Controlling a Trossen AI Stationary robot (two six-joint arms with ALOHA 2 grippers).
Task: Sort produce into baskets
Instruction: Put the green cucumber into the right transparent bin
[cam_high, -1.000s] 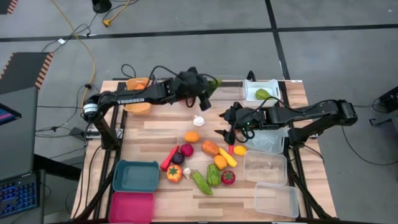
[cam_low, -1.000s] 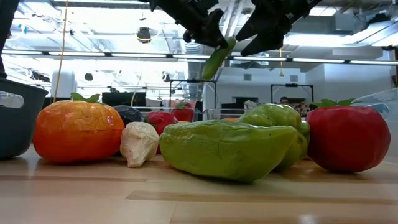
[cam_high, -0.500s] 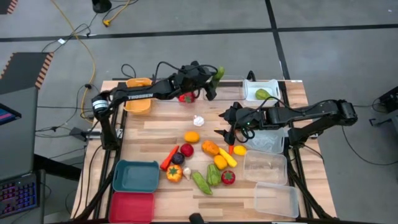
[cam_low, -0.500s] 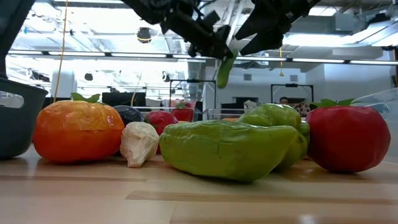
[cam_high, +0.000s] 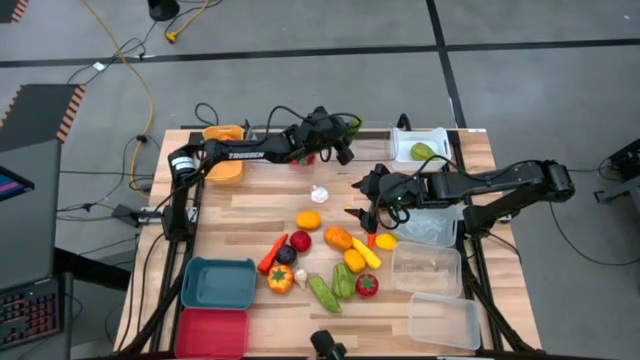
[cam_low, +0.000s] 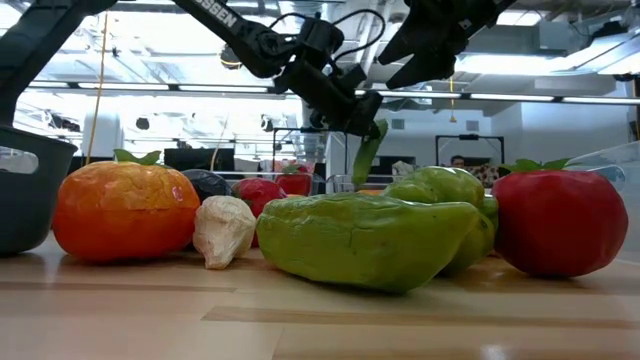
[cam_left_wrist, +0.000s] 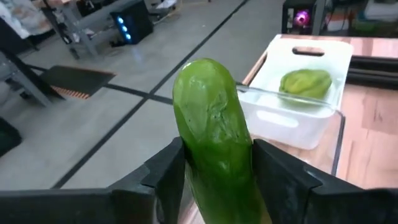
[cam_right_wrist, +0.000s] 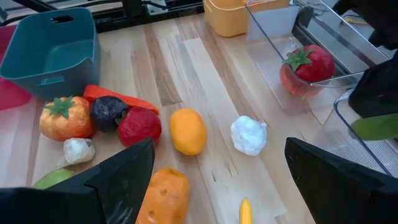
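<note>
Cucumber (cam_left_wrist: 214, 149) is pinched between the left tool's (cam_high: 345, 128) fingers, hanging over the clear bin (cam_high: 372, 131) at the top middle of the table (cam_high: 250, 205), likely so it can drop in. It's smooth, green and slightly dented. Right tool (cam_high: 362, 212) hangs wide open and empty mid-table above the produce pile.

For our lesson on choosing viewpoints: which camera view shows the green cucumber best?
The left wrist view: the cucumber fills the frame, clamped in the left tool. The low view shows it hanging small, the high view only a sliver, and the right wrist view a green edge at the frame's side.
</note>
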